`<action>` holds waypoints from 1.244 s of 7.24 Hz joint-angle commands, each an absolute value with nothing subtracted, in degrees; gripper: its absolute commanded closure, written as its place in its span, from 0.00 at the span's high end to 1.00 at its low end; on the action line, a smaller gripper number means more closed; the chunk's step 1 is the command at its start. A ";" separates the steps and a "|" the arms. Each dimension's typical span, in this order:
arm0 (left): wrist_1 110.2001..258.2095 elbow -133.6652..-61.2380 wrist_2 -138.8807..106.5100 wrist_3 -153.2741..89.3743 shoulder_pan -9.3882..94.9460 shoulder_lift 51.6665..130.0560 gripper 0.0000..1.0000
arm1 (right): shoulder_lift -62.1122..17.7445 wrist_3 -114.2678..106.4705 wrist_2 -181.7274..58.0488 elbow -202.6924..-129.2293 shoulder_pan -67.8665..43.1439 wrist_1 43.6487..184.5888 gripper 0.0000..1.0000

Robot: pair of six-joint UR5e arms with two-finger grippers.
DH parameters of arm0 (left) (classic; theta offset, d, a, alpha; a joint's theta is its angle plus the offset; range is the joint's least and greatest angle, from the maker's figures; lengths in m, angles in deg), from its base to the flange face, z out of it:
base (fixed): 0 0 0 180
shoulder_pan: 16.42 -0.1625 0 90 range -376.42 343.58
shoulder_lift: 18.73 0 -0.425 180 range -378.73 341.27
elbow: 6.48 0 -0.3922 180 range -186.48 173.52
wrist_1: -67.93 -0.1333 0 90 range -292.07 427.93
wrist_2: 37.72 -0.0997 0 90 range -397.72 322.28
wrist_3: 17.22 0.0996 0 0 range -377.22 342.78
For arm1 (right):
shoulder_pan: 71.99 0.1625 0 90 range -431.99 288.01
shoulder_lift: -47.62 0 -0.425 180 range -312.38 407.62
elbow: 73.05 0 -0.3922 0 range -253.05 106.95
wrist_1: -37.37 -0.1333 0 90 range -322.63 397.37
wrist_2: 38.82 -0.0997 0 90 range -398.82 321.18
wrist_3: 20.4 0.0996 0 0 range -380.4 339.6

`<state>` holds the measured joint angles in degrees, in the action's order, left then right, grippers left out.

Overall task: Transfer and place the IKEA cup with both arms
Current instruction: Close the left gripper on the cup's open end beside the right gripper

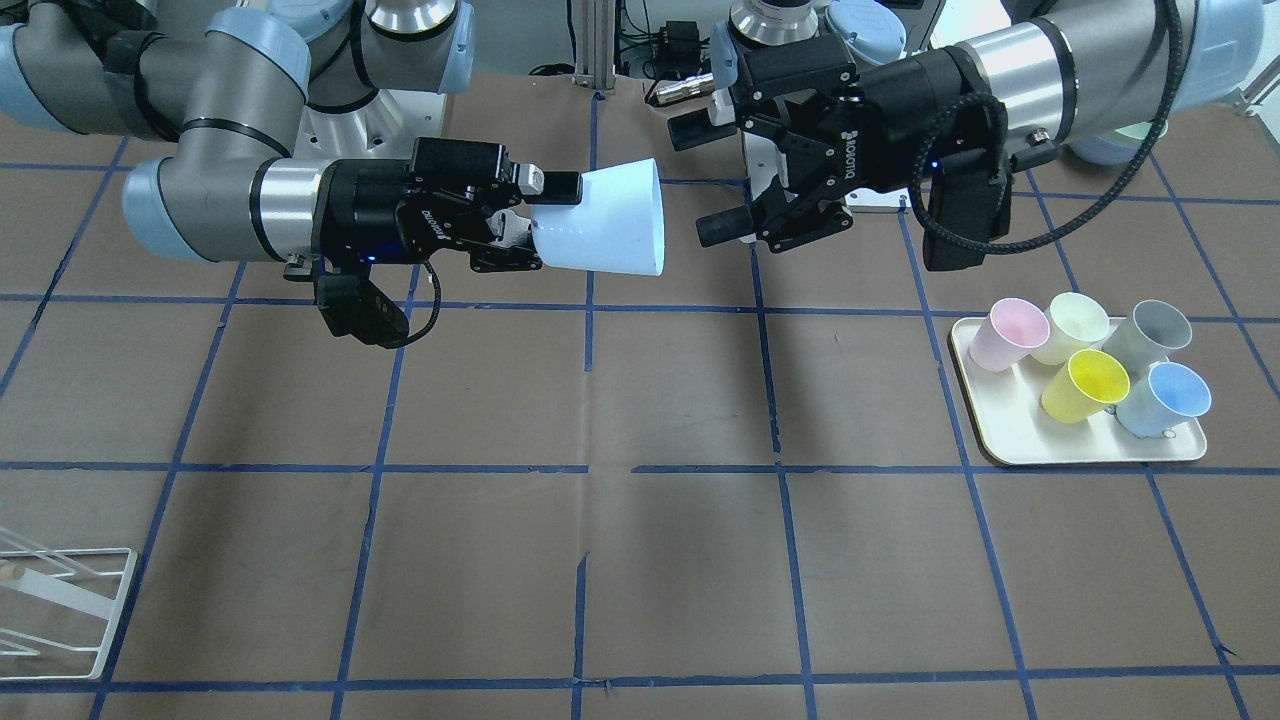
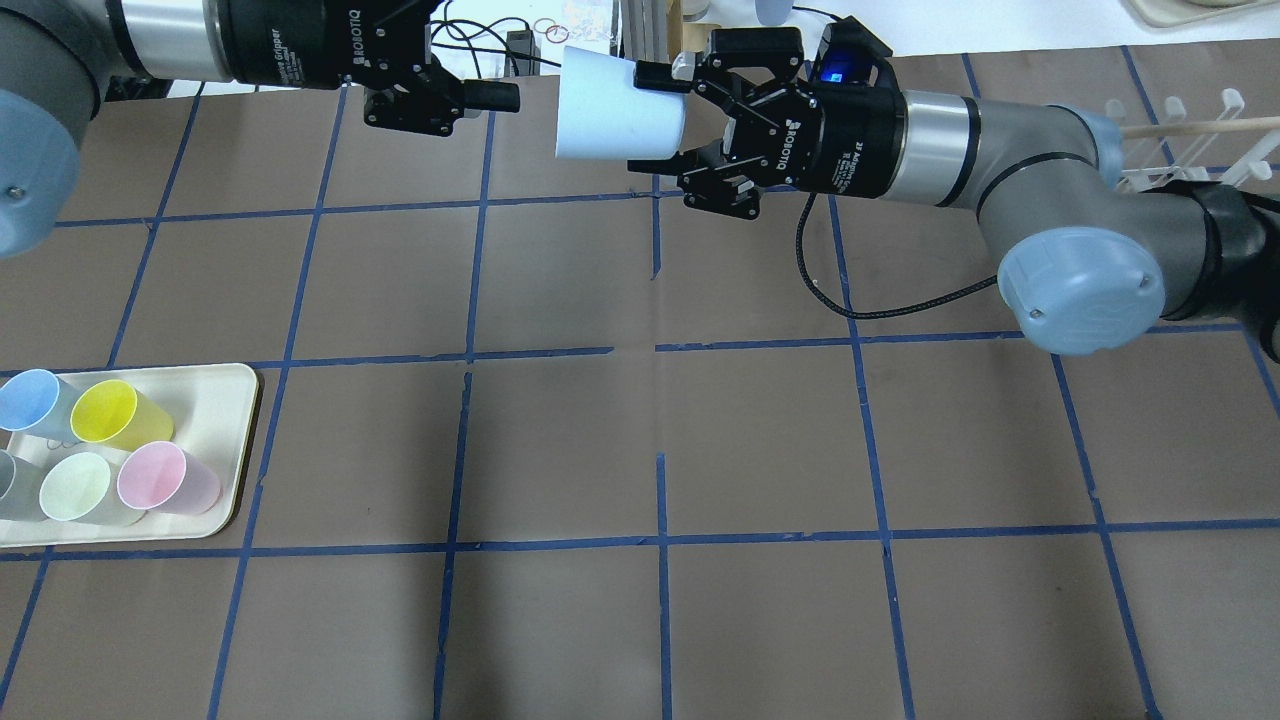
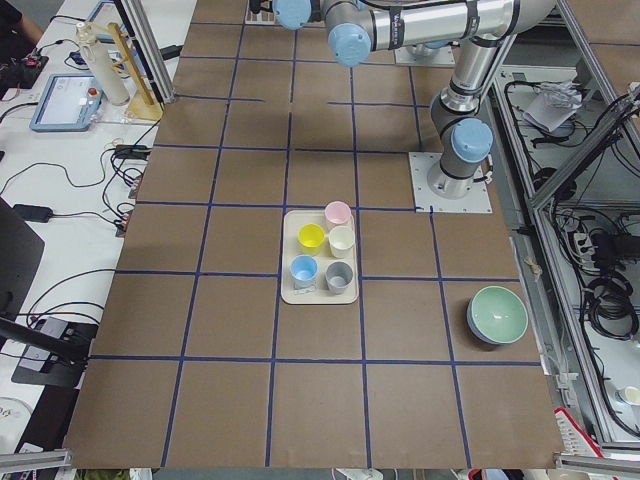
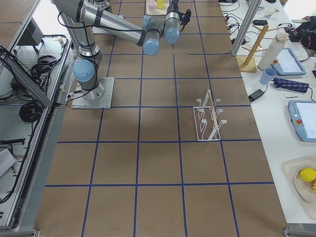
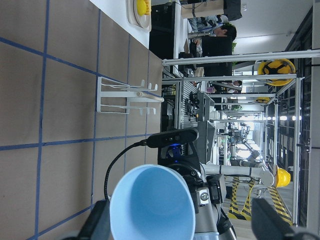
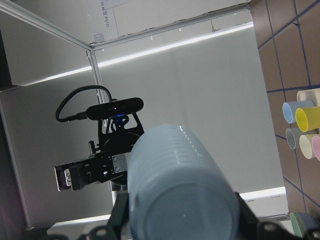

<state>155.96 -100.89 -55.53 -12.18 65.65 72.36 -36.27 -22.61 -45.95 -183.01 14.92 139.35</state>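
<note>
Between the 2 grippers, mid-air: cup [image 1: 610, 218] lies sideways, its base clamped in the right gripper [image 1: 545, 225], mouth toward the left gripper [image 1: 705, 180], whose jaws stand wide, just clear of the rim. Judged: hand-over step. Next, left either closes on the rim or backs off; direction unclear. Left wrist view shows the cup's empty inside, which the front view hides.

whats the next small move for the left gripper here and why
Probably ease the left gripper forward until its open jaws straddle the wide end of the IKEA cup. The right gripper is shut on the narrow base, holding the cup sideways in the air, mouth facing the left gripper, which is open and not yet touching it.
</note>
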 commanded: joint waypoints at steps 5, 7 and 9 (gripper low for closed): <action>155.90 -102.46 -55.74 -12.21 67.08 71.88 0.78 | -36.05 -20.31 -46.02 -182.65 17.04 139.68 0.00; 155.99 -102.55 -55.82 -12.21 66.90 71.62 0.57 | -35.96 -19.70 -46.02 -182.57 17.04 140.03 0.00; 156.08 -102.98 -55.91 -12.21 66.82 71.01 0.45 | -36.05 -19.52 -45.85 -182.57 17.04 140.20 0.00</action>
<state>156.04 -102.65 -55.87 -12.21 66.89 71.42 -36.04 -19.64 -45.99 -182.58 17.04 140.07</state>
